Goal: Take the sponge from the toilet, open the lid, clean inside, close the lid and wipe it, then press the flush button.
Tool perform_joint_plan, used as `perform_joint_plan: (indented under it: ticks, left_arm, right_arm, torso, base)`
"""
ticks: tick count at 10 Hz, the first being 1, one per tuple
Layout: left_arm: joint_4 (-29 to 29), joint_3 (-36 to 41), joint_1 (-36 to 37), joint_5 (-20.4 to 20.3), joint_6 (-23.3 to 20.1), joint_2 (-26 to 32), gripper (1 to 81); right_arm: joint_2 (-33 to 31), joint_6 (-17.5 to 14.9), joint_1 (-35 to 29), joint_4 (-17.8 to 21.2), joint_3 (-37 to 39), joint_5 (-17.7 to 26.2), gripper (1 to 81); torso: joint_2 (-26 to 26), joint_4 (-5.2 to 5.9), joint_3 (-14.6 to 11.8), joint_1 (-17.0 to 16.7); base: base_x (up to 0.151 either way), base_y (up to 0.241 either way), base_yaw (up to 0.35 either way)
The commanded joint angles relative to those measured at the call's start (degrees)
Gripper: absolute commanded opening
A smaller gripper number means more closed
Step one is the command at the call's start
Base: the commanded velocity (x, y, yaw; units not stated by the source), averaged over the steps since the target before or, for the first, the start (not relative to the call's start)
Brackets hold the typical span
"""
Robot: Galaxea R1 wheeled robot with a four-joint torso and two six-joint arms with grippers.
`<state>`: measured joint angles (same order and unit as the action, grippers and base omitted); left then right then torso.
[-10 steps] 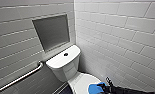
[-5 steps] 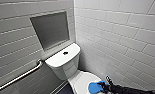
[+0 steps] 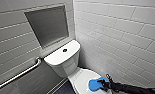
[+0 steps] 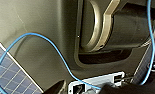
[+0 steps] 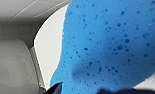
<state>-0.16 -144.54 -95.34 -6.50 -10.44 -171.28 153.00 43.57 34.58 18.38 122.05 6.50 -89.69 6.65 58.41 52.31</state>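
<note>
The right pincer (image 3: 103, 83) is open at the blue sponge (image 3: 94, 85), which is against the closed lid (image 3: 80, 77), whose front is being cut off at the picture's edge; the fingertips are hard to make out.

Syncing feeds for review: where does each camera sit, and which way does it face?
Head view: high on the robot, looking down at the toilet and flush button; the right gripper is at the sponge.
Left wrist view: on that wrist, facing dark robot housing, a blue cable, tiled floor.
Right wrist view: on that wrist, close to the sponge, the lid behind.
Shared: head and right wrist both show sponge and lid.
</note>
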Motion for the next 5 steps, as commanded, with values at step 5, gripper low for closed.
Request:
perform_joint_plan:
  ticks: [5]
  left_arm:
    - [-0.6,0.2,-1.6,4.9,-0.1,0.2,81.1]
  right_arm:
    - [0.2,0.2,-7.5,1.7,2.5,1.5,81.1]
  torso:
    - [0.0,0.0,0.0,0.0]
  base:
    - [0.0,0.0,0.0]
